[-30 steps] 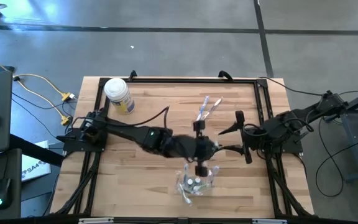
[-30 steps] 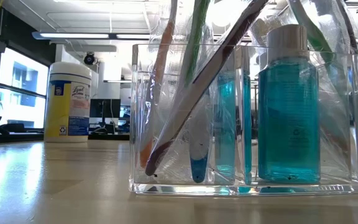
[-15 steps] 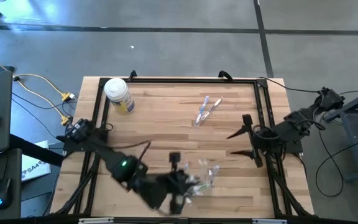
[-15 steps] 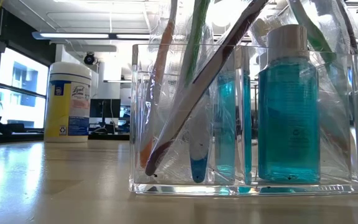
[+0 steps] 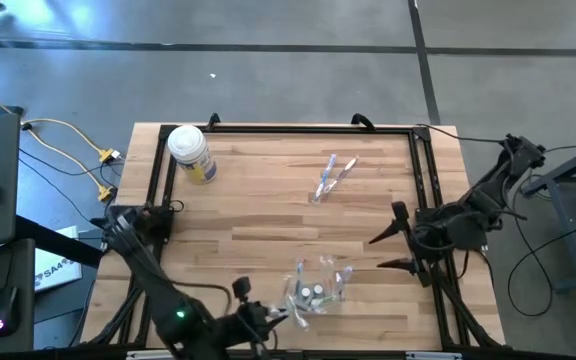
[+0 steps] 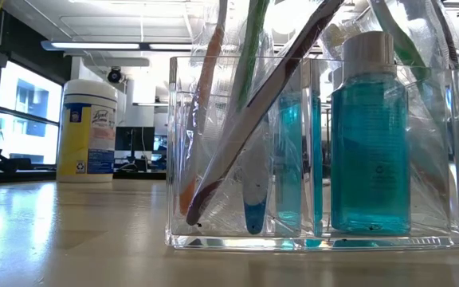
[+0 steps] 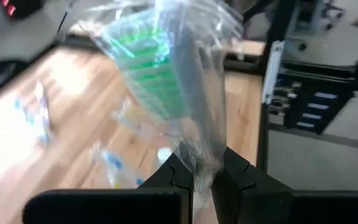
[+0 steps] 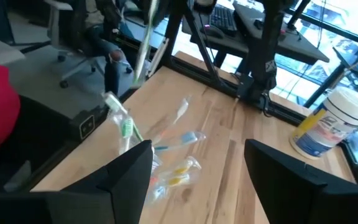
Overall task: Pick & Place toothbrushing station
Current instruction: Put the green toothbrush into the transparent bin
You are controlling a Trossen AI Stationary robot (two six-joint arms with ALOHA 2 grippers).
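Holder: I saw the clear holder (image 6: 317, 151) near the counter's (image 5: 268, 210) front edge.
Contents: wrapped toothbrushes (image 6: 245, 127) leaning, blue bottle (image 6: 370, 135) upright.
Left jaws (image 7: 199, 177): clenched on a wrapped green toothbrush (image 7: 166, 81).
Right jaws (image 8: 191, 168): spread, grasping nothing.
Loose toothbrushes (image 5: 332, 176): mid-counter.

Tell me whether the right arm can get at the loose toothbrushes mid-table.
Probably yes: the right hand is open near the table's right edge, and only bare wood lies between it and the loose toothbrushes.

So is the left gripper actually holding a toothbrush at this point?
Yes. In its wrist view the left gripper has its jaws shut on a wrapped green toothbrush, sticking up from between them.
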